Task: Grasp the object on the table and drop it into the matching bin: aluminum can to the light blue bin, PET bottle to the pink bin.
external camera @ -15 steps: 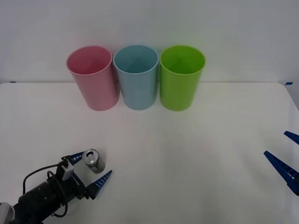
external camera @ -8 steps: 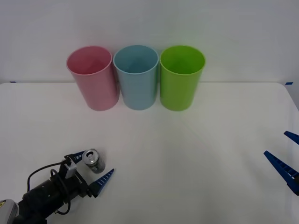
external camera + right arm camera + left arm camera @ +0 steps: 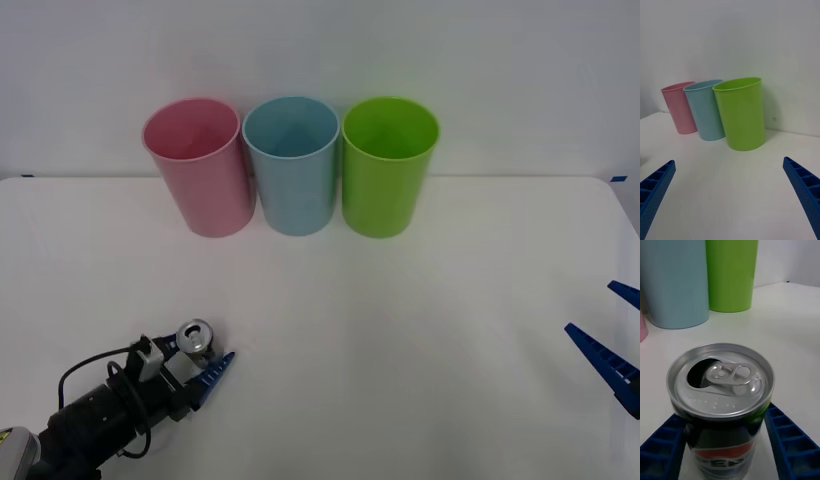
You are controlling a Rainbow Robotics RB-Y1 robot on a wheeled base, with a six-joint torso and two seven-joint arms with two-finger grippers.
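Between the left gripper's [image 3: 196,362] closing blue ribbed fingers [image 3: 788,442] stands the small silver-topped, dark-bodied aluminum can [image 3: 721,408], not yet clamped; the right gripper [image 3: 730,198] waits wide open.

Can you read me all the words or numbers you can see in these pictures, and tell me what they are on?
"PEPSI" in dark letters, cut off by the can's curve, on the aluminum can that sits between the left hand's blue fingers.
Tiny raised marks on the can's silver top: too small to read.
Pink bin, light blue bin, lime green bin, table: no words or numbers.
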